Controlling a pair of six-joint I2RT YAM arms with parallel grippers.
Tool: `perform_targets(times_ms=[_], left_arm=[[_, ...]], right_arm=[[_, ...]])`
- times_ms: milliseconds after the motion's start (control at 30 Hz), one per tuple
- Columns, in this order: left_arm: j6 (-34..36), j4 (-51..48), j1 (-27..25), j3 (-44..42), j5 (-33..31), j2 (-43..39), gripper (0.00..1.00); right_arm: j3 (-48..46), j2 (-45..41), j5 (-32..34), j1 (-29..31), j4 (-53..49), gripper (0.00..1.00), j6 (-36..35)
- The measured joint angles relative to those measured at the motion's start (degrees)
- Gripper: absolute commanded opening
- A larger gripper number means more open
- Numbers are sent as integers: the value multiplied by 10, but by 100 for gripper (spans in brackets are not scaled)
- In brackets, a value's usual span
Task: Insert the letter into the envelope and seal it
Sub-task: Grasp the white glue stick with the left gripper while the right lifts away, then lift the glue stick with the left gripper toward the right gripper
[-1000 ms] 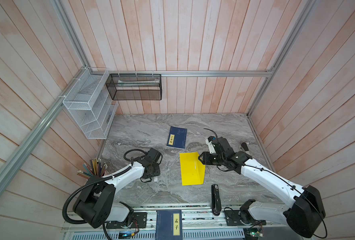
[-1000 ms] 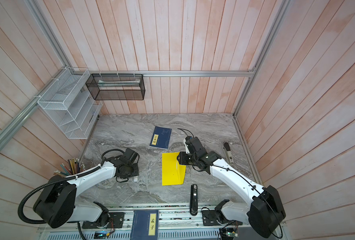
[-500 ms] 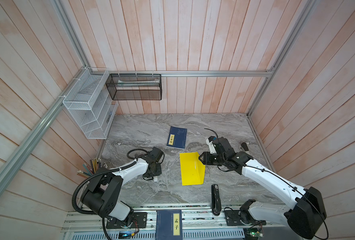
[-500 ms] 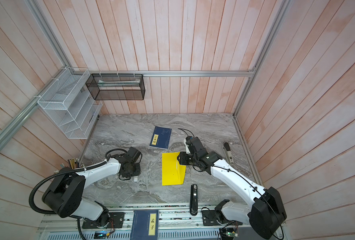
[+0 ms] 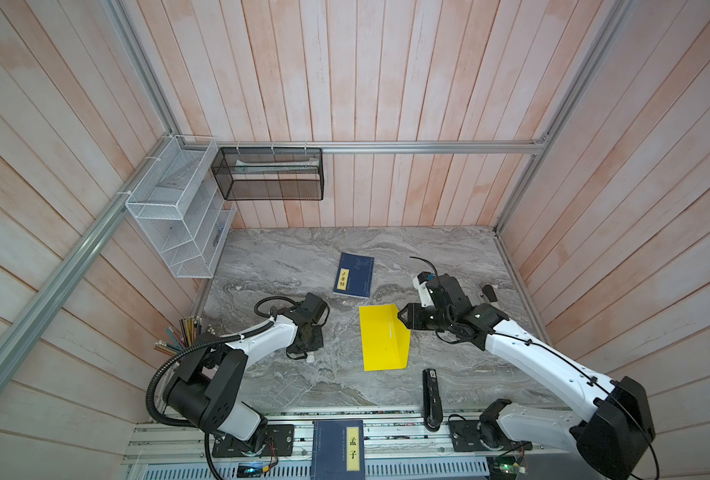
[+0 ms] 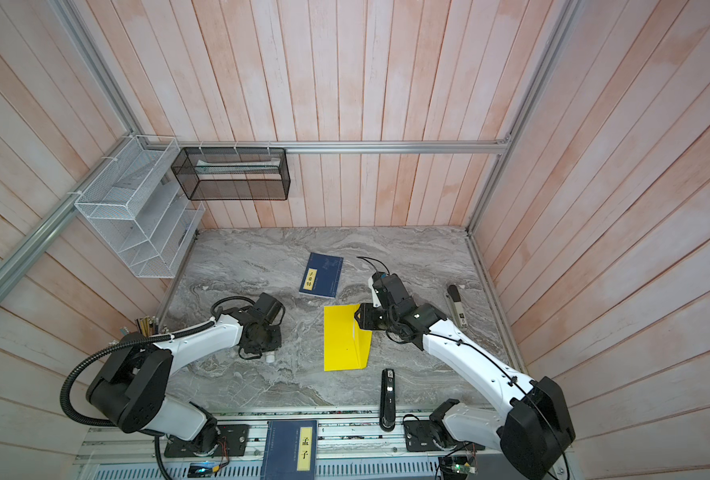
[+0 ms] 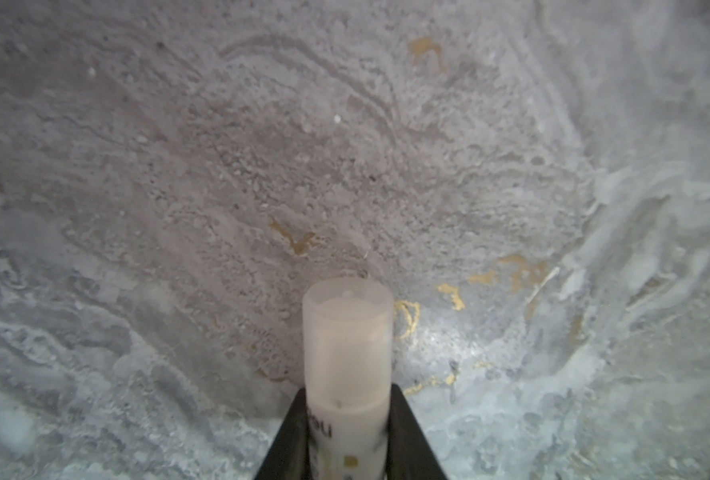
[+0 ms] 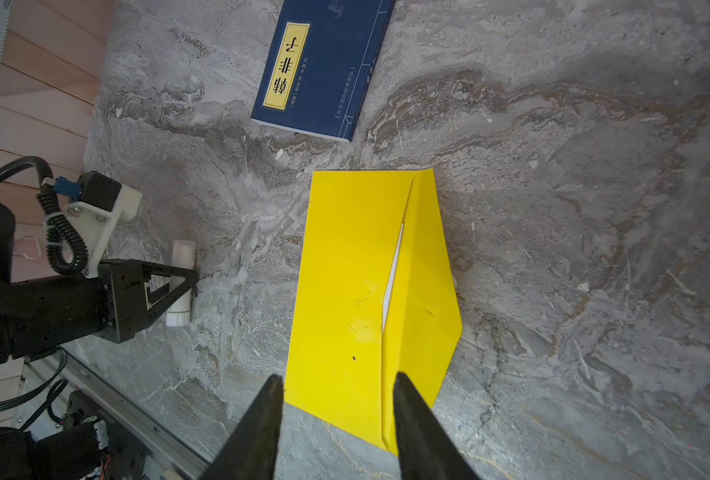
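The yellow envelope (image 5: 380, 338) (image 6: 342, 338) (image 8: 345, 282) lies flat mid-table, its trapezoid flap (image 8: 423, 291) unfolded toward the right arm. A thin white sliver of the letter (image 8: 391, 274) shows in the envelope's mouth; the rest is hidden inside. My right gripper (image 8: 338, 376) (image 5: 403, 322) (image 6: 359, 322) hovers open over the envelope's end, fingers astride the flap fold, holding nothing. Left of the envelope, my left gripper (image 7: 347, 390) (image 5: 303, 345) (image 8: 178, 282) is low on the table. Its black fingers press both sides of a white glue stick (image 7: 347, 340) (image 8: 182, 286) (image 6: 269, 358).
A dark blue book (image 5: 355, 275) (image 8: 324, 66) lies behind the envelope. A black pen-like tool (image 5: 431, 399) lies near the front rail, another small tool (image 6: 456, 307) at the right wall. Pencils (image 5: 182, 336) stand at the left wall, wire racks (image 5: 178, 208) above, and a second book (image 5: 338, 449) on the rail.
My left gripper has slid a little toward the envelope and narrowed its jaws onto the glue stick. The right arm and envelope have not moved.
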Motion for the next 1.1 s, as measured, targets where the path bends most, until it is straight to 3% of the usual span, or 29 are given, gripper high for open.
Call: perform_targets(times_ms=[167,300,633,900,1100], left_arm=[[1,3,0,0,14,-17,10],[10,26,0,0,39,-87,9],[43,217,-11,-12,164,-239,7],[59,360,-51,-13,220,-239,5],[58,432,-68,-22,228,-224,5]], right_arm=[[0,-6,0,0,2,44,-2],[-3,-21,-5,0,18,44,-3],[-87,-92,-77,5,150,42,-8],[-175,-130,-139,31,327,42,-8],[-234,-132,-163,54,452,44,-4]])
